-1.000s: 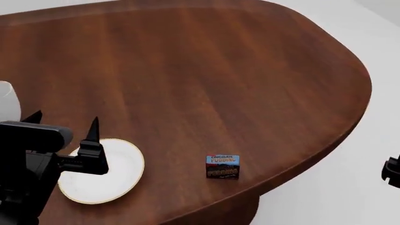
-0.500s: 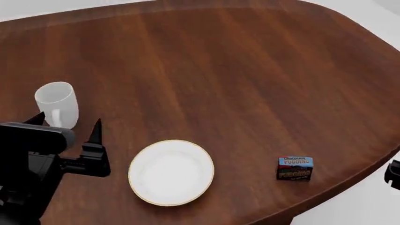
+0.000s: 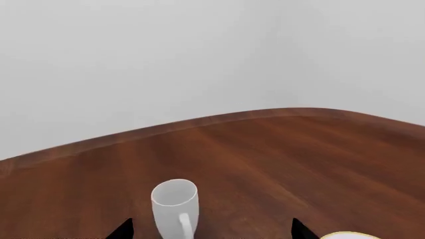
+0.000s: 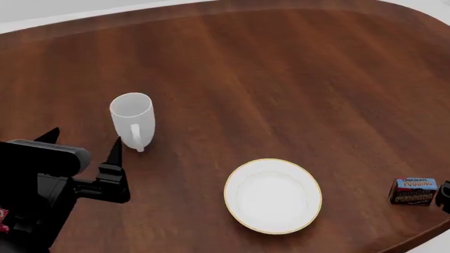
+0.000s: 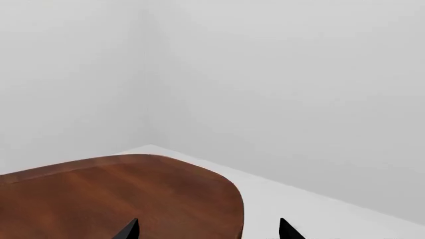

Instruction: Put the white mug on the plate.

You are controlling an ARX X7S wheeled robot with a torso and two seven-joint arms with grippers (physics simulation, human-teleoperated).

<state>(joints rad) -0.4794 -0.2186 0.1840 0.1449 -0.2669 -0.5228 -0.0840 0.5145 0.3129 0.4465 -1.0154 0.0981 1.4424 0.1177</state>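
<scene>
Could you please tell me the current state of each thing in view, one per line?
white mug: upright on the table, empty, ungripped.
plate: flat, nothing on it.
pudding box: standing near the table edge.
left gripper: open, empty, short of the mug.
right gripper: open, empty.

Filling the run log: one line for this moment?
white mug upright, ungrasped | plate bare | left hand open near mug | right hand open
</scene>
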